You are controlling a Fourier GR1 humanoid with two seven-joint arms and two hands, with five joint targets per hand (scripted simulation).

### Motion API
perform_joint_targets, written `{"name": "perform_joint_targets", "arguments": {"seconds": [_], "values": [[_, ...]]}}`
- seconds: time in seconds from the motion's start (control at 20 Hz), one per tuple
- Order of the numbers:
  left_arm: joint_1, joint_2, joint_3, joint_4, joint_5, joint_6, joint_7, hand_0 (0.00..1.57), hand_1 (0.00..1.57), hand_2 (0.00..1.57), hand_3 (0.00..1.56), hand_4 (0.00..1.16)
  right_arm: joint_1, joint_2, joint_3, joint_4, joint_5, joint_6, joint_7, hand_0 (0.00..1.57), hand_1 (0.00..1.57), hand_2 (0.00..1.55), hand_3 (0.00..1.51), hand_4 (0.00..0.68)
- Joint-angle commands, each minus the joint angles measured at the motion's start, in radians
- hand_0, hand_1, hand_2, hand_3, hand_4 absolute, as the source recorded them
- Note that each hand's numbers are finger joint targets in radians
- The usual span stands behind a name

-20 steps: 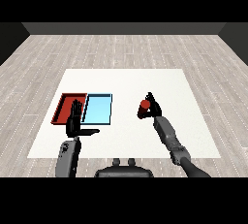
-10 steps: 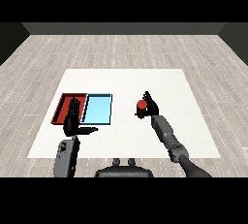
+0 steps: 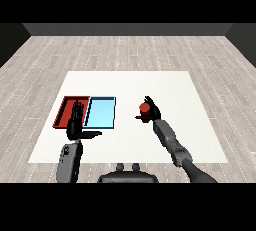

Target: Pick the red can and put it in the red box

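Red can (image 3: 144,108) is the whole job here, and I'd say I'm still getting hold of it. Going left to right on my feed: the red tray (image 3: 64,111) sits at the left of the white worktop (image 3: 130,82), touching the light blue tray (image 3: 101,112) beside it. My left hand (image 3: 76,124) hovers with fingers straight and thumb stuck out, holding nothing, and it overlaps the red tray's near right corner, so I can't see that part of the rim. Well over to the right, my right hand (image 3: 151,113) is at the can, fingers still mostly straight.

Next move, as I read it: close my right fingers round the can, swing it leftward across the blue tray and set it down in the red one, probably with the left hand pulled clear first.

Hard to make out: part of the can is hidden by fingers, though its top and much of its side show, and I can't tell how high it sits or whether it's off the worktop.
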Motion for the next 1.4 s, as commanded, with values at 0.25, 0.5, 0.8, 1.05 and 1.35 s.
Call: {"name": "perform_joint_targets", "arguments": {"seconds": [0.25,0.5,0.8,1.05,1.35], "values": [[0.028,0.018,0.011,-0.019,0.017,-0.028,-0.012,0.00,0.00,0.00,0.00,0.00,-0.051,0.005,-0.010,0.032,0.020,-0.171,0.015,1.47,1.47,1.46,1.40,0.600],[-0.006,-0.005,0.009,0.114,-0.027,-0.004,-0.104,0.00,0.00,0.00,0.00,0.00,-0.058,0.004,0.020,0.016,0.045,-0.193,0.021,1.48,1.48,1.44,1.39,0.598],[-0.009,0.001,-0.009,0.042,0.007,-0.030,-0.028,0.00,0.00,0.00,0.00,0.00,0.019,0.011,0.069,-0.117,0.074,-0.188,-0.002,1.44,1.44,1.43,1.37,0.615],[-0.098,-0.027,-0.046,0.099,-0.039,0.012,0.014,0.00,0.00,0.00,0.00,0.00,0.007,-0.012,0.092,-0.223,0.085,-0.179,0.019,1.42,1.42,1.43,1.37,0.621],[-0.077,-0.036,-0.109,0.026,-0.038,0.039,0.088,0.00,0.00,0.00,0.00,0.00,0.160,-0.028,0.142,-0.585,0.054,-0.142,0.167,1.46,1.46,1.44,1.39,0.659]]}}
